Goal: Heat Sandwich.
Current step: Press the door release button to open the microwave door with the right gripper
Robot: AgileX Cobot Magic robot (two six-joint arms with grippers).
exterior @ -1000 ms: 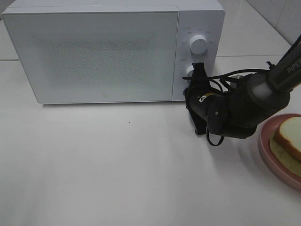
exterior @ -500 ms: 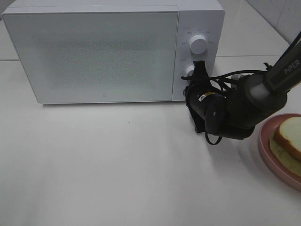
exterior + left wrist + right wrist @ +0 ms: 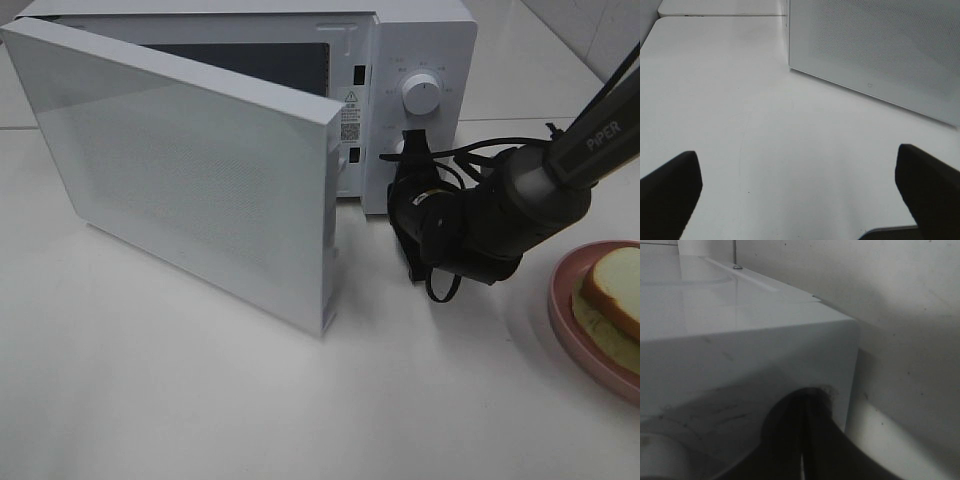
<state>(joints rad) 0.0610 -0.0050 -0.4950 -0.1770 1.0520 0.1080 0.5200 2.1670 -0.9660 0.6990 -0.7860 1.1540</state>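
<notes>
The sandwich (image 3: 615, 288), thick white bread with a tan crust, lies on a pink plate (image 3: 566, 322) at the right edge of the table, partly cut off by the frame. The white microwave (image 3: 425, 40) has its door (image 3: 190, 170) swung out to the left, showing the dark cavity (image 3: 250, 62). My right gripper (image 3: 411, 143) is shut, its tips against the control panel below the upper knob (image 3: 421, 93). The right wrist view shows the dark fingers (image 3: 807, 435) pressed together at the white panel. My left gripper (image 3: 797, 162) is open over bare table, facing the door (image 3: 880, 45).
The open door reaches well out over the table in front of the microwave. Black cables (image 3: 480, 160) loop around the right arm beside the microwave's front right corner. A tiled wall (image 3: 590, 30) stands at the back right.
The microwave door, closed in both earlier frames, has swung open to the left. My right gripper stays at the lower part of the control panel, shifted slightly left.
</notes>
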